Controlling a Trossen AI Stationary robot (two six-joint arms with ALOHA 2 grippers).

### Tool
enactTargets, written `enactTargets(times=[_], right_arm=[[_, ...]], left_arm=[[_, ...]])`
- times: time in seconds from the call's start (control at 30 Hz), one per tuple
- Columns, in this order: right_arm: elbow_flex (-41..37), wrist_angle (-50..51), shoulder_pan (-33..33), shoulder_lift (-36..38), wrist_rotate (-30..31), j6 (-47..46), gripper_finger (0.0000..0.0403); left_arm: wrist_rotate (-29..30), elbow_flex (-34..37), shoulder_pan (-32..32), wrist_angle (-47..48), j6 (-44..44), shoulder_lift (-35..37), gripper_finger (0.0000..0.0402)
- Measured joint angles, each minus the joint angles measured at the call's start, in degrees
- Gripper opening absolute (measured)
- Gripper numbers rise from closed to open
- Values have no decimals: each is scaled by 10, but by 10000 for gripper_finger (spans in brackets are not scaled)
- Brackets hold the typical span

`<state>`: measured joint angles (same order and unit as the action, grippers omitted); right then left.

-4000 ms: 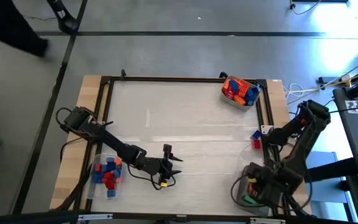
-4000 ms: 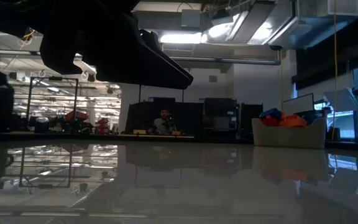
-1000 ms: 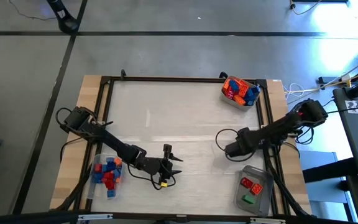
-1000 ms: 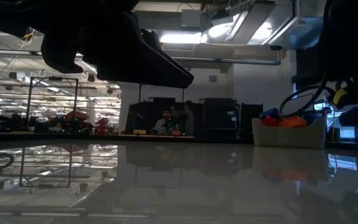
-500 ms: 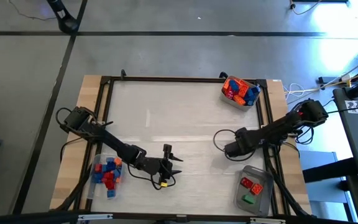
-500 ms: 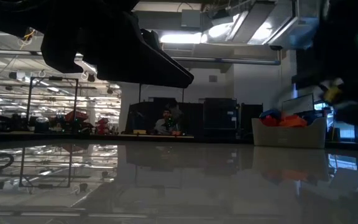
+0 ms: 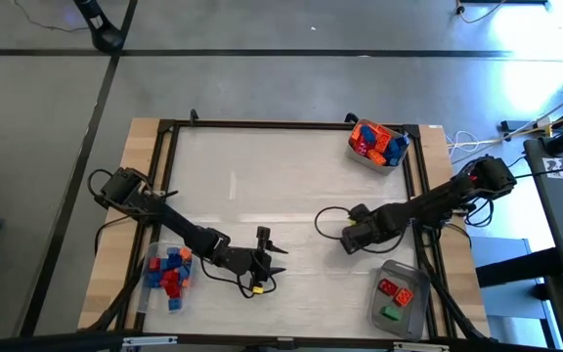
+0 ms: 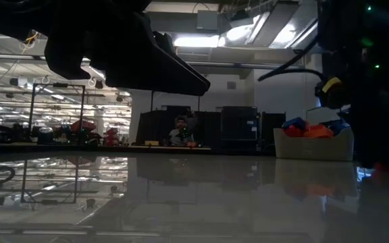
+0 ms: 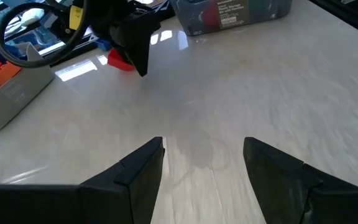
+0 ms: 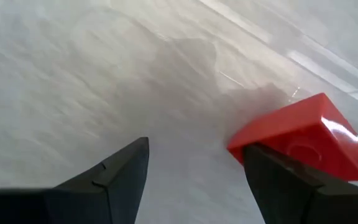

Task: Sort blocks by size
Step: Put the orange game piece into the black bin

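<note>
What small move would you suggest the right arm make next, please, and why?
Probably shift the open right pincer sideways to centre it on the red block, then close. In the right wrist view the block lies on the table against one finger, not between the two. The left pincer waits open over bare table.

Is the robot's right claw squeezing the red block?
No: the right gripper is open, and the red block lies on the table beside one finger, not clamped between them.
</note>
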<state>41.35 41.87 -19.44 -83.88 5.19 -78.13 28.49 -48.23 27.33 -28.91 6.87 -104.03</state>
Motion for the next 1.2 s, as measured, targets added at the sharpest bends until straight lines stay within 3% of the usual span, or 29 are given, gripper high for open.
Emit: enactTargets(times=[0.13, 0.5, 0.67, 0.97, 1.2], right_arm=[[1, -4, 0, 0, -1, 7, 257], [109, 170, 0, 2, 30, -30, 257], [99, 220, 0, 2, 60, -104, 257], [-2, 88, 0, 2, 57, -133, 257], [-23, 73, -1, 3, 71, -141, 257]], left_arm=[[0, 0, 0, 0, 0, 0, 210], [0, 0, 0, 1, 0, 0, 210], [0, 0, 5, 8, 0, 0, 210], [0, 0, 4, 13, 0, 0, 210], [0, 0, 4, 9, -1, 0, 210]])
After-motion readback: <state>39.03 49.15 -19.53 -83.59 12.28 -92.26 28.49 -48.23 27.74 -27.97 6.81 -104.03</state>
